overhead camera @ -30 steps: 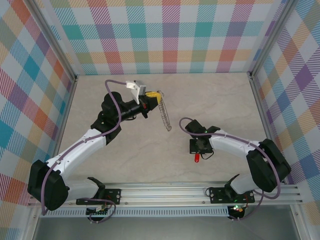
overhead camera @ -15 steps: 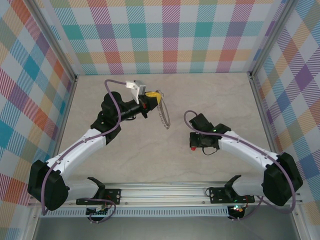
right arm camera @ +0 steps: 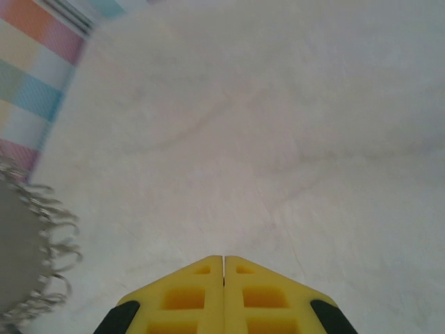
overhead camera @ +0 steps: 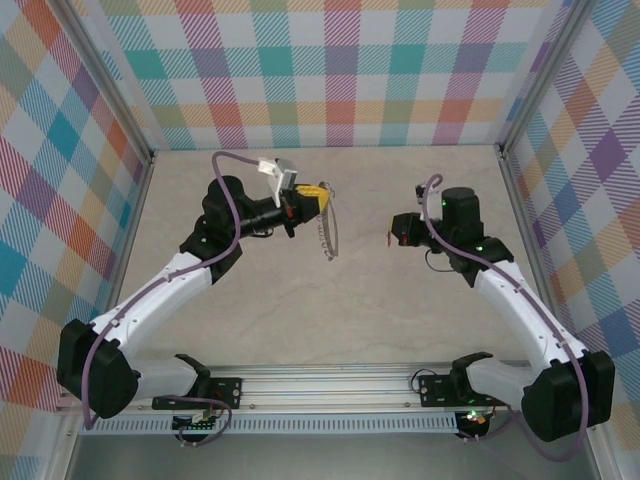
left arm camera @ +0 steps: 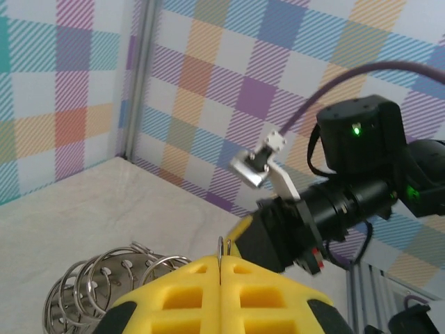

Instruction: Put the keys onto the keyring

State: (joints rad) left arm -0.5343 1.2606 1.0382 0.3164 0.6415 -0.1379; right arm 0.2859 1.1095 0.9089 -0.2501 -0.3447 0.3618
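Observation:
My left gripper (overhead camera: 312, 193) is shut on the keyring (overhead camera: 326, 235), a thin silver hoop strung with small loops that hangs edge-on below it. In the left wrist view the hoop's wire sits pinched between the yellow fingers (left arm camera: 188, 292), and the loops (left arm camera: 97, 278) bunch at lower left. My right gripper (overhead camera: 396, 232) faces the ring from the right, a short gap away, shut on the key, whose red head (overhead camera: 391, 238) pokes out beside the fingers. The left wrist view doesn't show the key's red head (left arm camera: 316, 259). In the right wrist view the shut fingers (right arm camera: 188, 299) hide the key; the keyring (right arm camera: 35, 236) blurs at left.
Both grippers hover over a pale marbled table (overhead camera: 300, 310) enclosed by checked walls (overhead camera: 330, 70). A metal rail (overhead camera: 400, 385) with the arm bases runs along the near edge.
My right arm has risen from the table's front middle and swung back, carrying the red-headed key level with the ring. The left gripper and ring have barely shifted.

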